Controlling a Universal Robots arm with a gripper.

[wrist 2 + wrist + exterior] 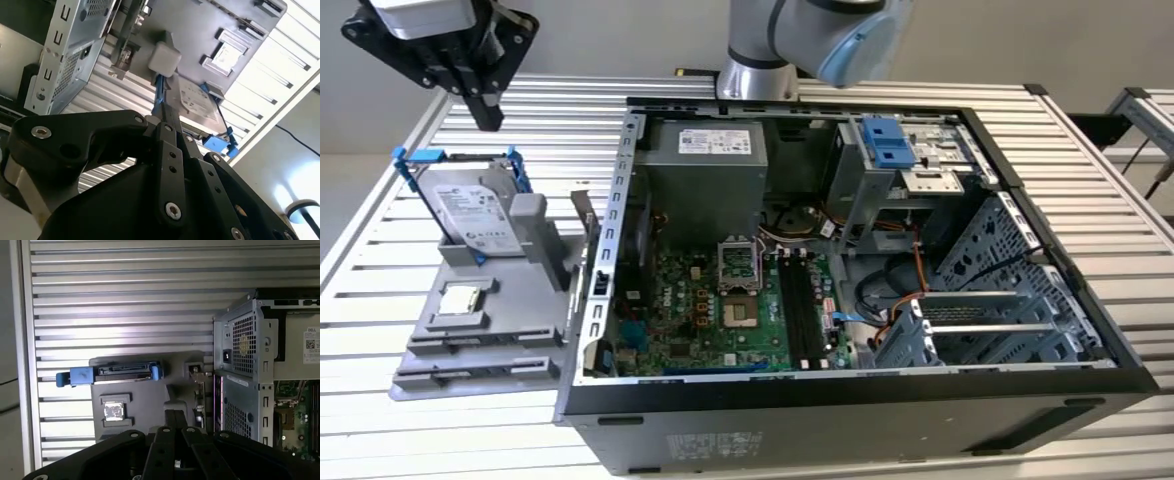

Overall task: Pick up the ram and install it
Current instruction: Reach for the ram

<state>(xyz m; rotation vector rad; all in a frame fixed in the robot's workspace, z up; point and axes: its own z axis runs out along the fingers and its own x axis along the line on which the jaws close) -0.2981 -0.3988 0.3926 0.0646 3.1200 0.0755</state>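
While your gripper (487, 118) hangs high over the worktop (360, 250) at the exterior view's left, its jaws look pressed together with nothing between them. Same view: the ram (583, 215) sits in the long slotted holders at the front of the gray fixture (480, 350), well below the jaws. The hard drive (467, 210) in its blue bracket leans upright on the fixture. Inside the open case you see the green motherboard (707, 310) and the long black memory slots (801, 310), with no stick seated in them. In the second wrist view, the gripper (167, 117) points toward the fixture (200, 25), jaws closed on nothing. The hard drive (200, 102) sits just past the tips, with the perforated case (70, 55) and the slatted worktop (280, 60) alongside. You cannot pick out the ram for sure here. In the first wrist view, the gripper (175, 414) looks down on the fixture (140, 400), jaws together and empty. The hard drive (125, 371) shows edge-on, and a small silver chip (114, 411) lies in a pocket. The ram (200, 395) is out of sight here. Bare worktop (125, 300) slats lie beyond.
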